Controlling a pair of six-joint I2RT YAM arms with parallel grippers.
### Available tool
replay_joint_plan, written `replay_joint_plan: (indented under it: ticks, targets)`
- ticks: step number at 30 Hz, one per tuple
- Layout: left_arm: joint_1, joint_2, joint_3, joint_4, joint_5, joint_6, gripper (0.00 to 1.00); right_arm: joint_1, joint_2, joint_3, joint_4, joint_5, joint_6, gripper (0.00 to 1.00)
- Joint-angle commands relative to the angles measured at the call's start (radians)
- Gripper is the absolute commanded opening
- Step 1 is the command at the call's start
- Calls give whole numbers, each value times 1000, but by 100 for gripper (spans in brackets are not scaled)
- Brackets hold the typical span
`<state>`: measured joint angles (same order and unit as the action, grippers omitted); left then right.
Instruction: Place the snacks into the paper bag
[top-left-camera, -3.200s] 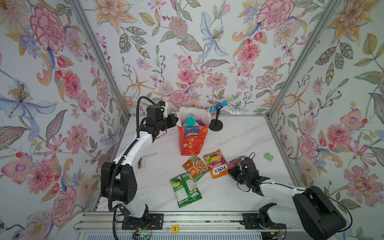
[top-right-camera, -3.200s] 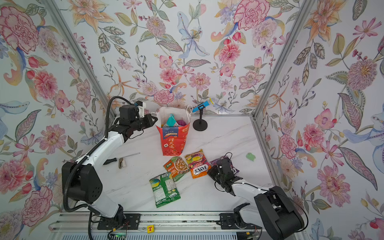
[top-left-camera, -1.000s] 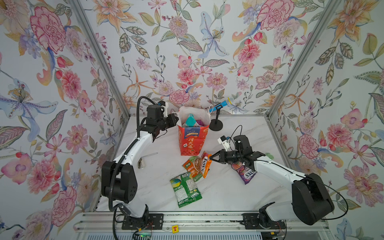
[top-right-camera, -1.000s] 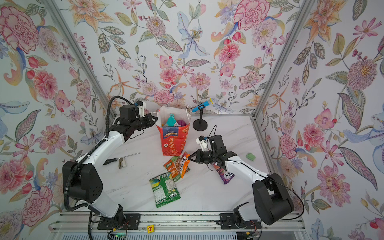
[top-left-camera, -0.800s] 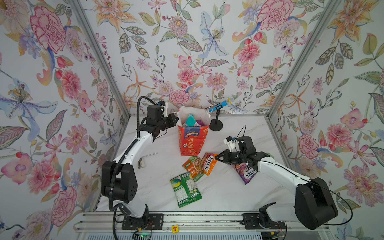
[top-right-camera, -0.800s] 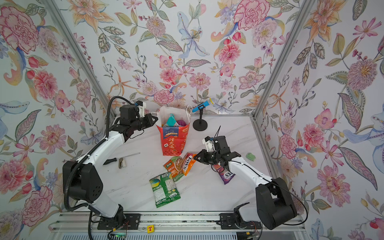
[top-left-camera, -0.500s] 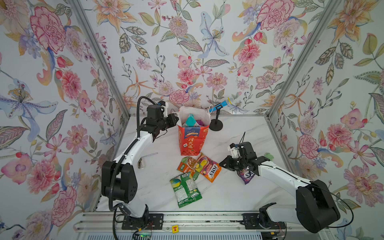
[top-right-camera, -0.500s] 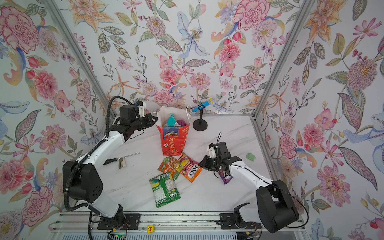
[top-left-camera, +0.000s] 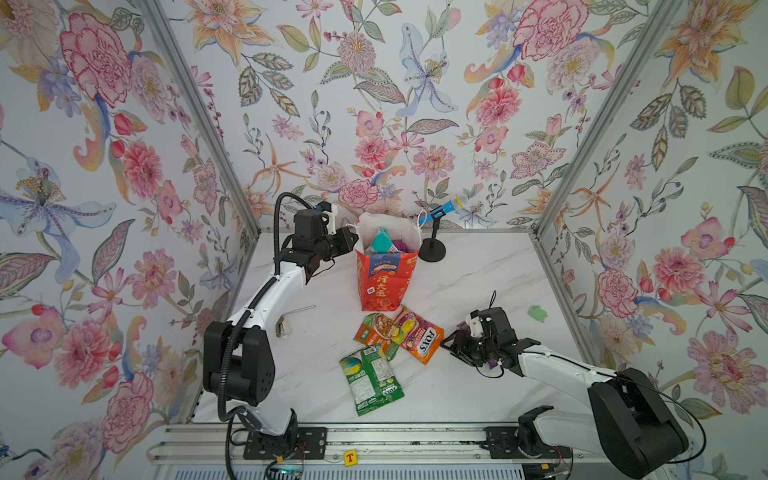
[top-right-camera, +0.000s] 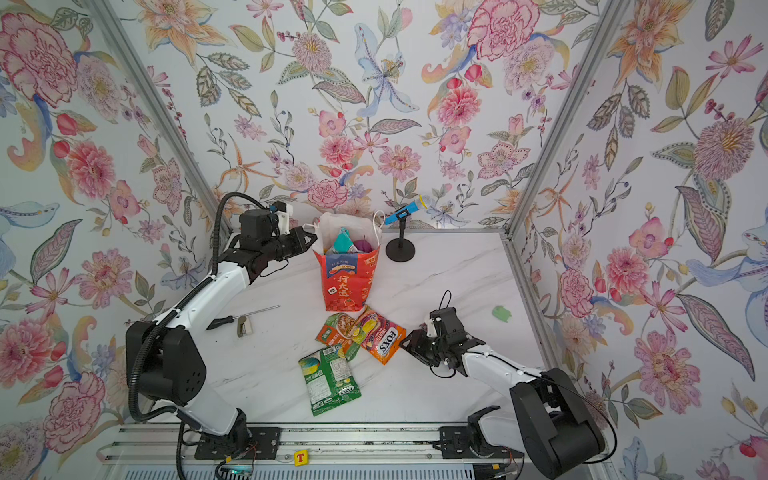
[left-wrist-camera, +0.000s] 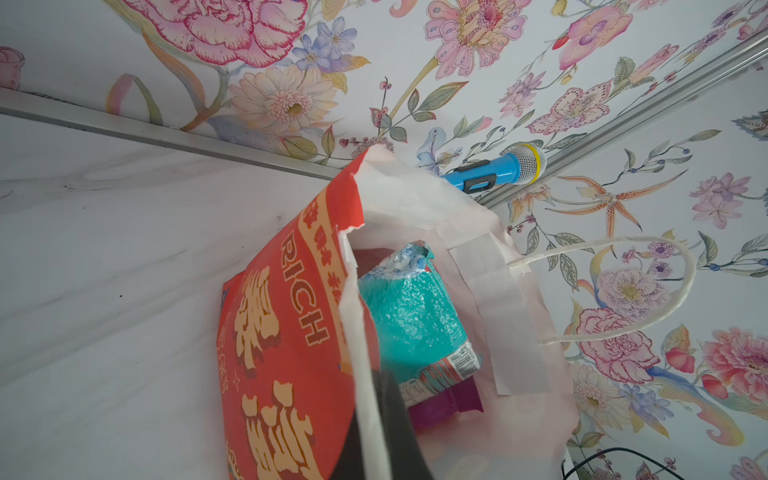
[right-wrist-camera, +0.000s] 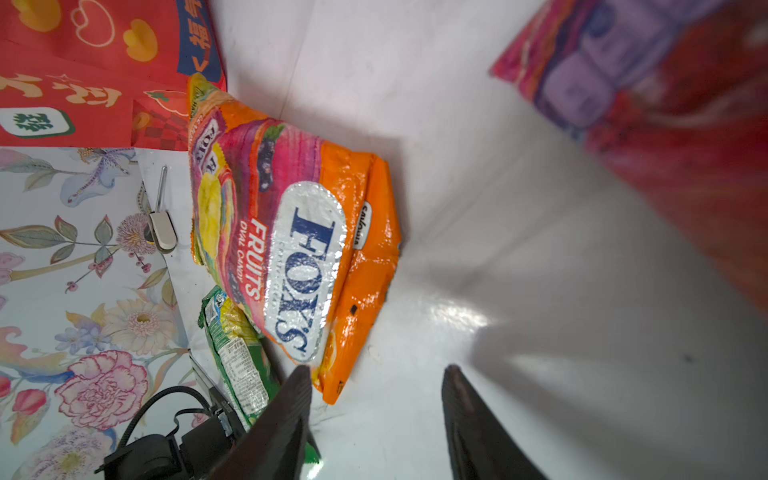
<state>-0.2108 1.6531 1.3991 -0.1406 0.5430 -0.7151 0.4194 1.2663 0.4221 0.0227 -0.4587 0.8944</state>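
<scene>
**Left hand (top-left-camera: 352, 241) clamped on the paper bag (top-left-camera: 384, 282), right hand (top-left-camera: 451, 347) released beside the FOXS candy bag (top-left-camera: 420, 338)**

In both top views the red paper bag stands upright at the back of the marble desk (top-left-camera: 478, 270), with the left hand at its rim. Only the left wrist view shows the grip. One dark finger (left-wrist-camera: 395, 424) is inside the white wall and one is outside, so this hand pinches the paper. There a teal packet (left-wrist-camera: 409, 320) also shows inside the bag, with a purple packet (left-wrist-camera: 446, 405) beside it.

Three snacks lie in front of the bag: the orange FOXS candy bag partly over a nut packet (top-left-camera: 371, 330), and a green packet (top-left-camera: 370, 380) nearer the front edge. The right hand is low, just beside the FOXS candy bag. The right wrist view makes its state clear: the two fingers (right-wrist-camera: 291, 415) stand apart, with only bare desk between them. It shows also a blurred red-purple packet (right-wrist-camera: 623, 83) close to the camera, which the top views hide almost fully under the right arm (top-left-camera: 552, 368).
</scene>
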Motion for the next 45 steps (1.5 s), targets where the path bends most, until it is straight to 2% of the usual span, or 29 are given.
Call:
replay_joint_plan:
  ticks: [1, 4, 7, 11, 15, 19, 24, 29, 34, 38, 43, 45]
  targets:
    - [-10, 20, 2, 1, 12, -8, 0, 27, -26, -9, 94, 12, 81, 55]
    - [-9, 21, 2, -1, 12, -5, 0, 77, -50, -7, 74, 44, 128, 60]
    - [-9, 21, 3, -1, 12, -3, 0, 148, -91, -55, 97, 128, 264, 67]
    - [-9, 26, 3, 9, 19, -5, 0, 220, -133, -149, 165, 206, 430, 68]
    - [-10, 28, -2, 13, 25, 0, 0, 305, -172, -173, 172, 268, 478, 72]
    - [-9, 27, -8, 19, 29, 6, 0, 343, -160, -191, 233, 284, 515, 73]
    - [-9, 24, 0, 19, 33, 14, 0, 389, -95, -235, 365, 298, 595, 75]
    - [-8, 11, -17, 30, 37, 15, 0, 428, -35, -223, 416, 345, 624, 75]
    - [-10, -2, -35, 33, 38, 18, 0, 473, 23, -251, 518, 455, 717, 74]
    - [-8, -6, -41, 35, 38, 20, 0, 485, 91, -259, 609, 510, 746, 74]
    - [-7, 4, -28, 37, 43, 19, 0, 494, 248, -264, 811, 533, 793, 73]
    - [-6, 9, -23, 36, 44, 17, 0, 497, 344, -278, 952, 544, 819, 72]
